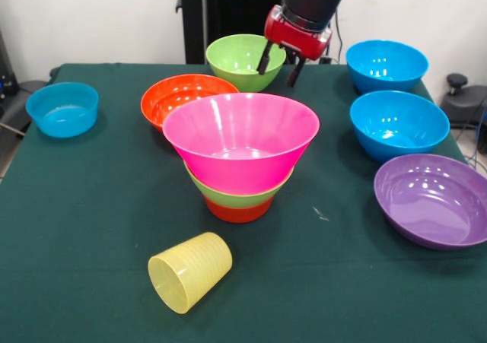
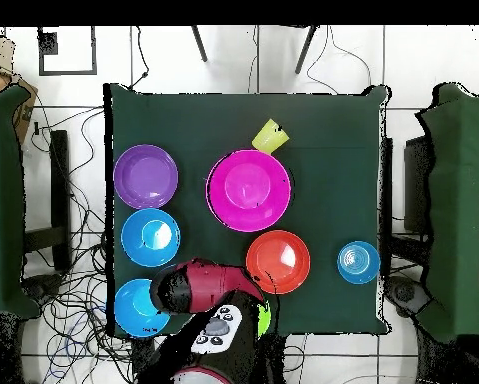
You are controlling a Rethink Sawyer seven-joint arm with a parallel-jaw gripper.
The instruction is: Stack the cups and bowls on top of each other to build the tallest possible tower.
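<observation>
Green felt table (image 1: 91, 206) holds glossy bowls (image 1: 398, 122); tool (image 1: 280, 65) prongs apart, empty.

The tower (image 1: 240, 157) stands mid-table (image 1: 91, 206), the orange bowl (image 1: 183, 96) just behind it and the tipped cup (image 1: 190, 271) in front. Three bowls crowd one side: two blue (image 1: 397, 122), one purple (image 1: 434, 198). Open cloth lies between tower and small blue bowl (image 1: 63, 109).

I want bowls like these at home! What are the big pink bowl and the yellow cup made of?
The pink bowl looks like glossy hard plastic: light glints on its smooth inside. The yellow cup, lying on its side, looks like thinner, slightly see-through plastic with faint ribs around it.
</observation>
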